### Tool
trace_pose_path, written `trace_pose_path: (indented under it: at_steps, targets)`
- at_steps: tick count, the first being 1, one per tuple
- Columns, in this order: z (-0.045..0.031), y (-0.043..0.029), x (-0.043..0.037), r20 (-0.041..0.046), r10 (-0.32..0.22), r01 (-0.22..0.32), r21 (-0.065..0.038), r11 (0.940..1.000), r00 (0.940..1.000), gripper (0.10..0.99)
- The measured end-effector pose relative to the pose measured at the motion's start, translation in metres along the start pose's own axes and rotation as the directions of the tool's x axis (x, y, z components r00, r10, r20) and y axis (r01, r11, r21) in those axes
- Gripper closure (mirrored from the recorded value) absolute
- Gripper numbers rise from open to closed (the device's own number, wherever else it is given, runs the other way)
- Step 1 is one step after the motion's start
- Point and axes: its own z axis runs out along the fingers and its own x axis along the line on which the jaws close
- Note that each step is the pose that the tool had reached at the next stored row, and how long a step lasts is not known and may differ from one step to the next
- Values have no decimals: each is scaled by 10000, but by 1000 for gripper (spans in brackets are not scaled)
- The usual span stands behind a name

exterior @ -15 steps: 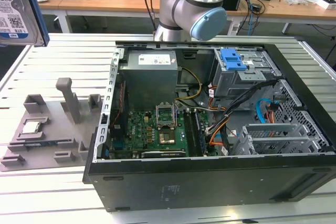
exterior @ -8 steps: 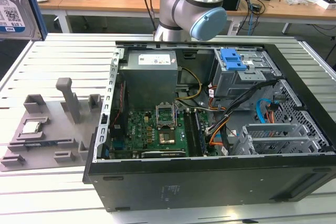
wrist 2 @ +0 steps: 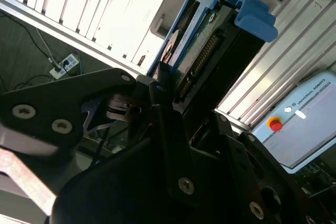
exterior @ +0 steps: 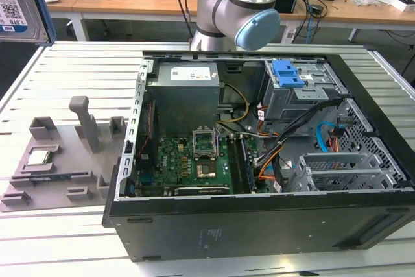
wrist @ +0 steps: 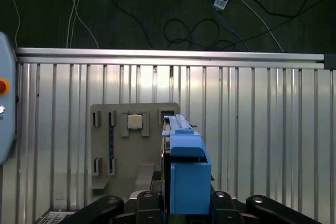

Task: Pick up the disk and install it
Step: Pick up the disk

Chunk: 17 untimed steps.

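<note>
Blue-framed disk point(exterior: 16, 4): aloft at the exterior view's left, well apart from the drive cage point(exterior: 298, 89).
Hand point(wrist 2: 186, 95): second wrist view, clenched on the disk's end; its long axis runs outward from the fingers.
Fixture tray point(wrist: 128, 145): first wrist view, on the counter point(wrist: 262, 129) beyond the edge-on disk.

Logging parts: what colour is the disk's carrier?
The carrier is bright blue; best in the first wrist view.
</note>
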Motion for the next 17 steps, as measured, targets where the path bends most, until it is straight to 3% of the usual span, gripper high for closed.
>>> trace_pose_path:
  at_steps: [2, 5, 11, 17]
  targets:
    - [0, -1, 0, 1, -1, 1, 0, 10000, 10000, 725]
    - [-3, -59, 1, 1, 0, 0, -1, 10000, 10000, 725]
    - [-11, -268, 4, 1, 0, 0, -1, 10000, 10000, 725]
    - [-24, -551, 9, 1, 0, 0, -8, 10000, 10000, 725]
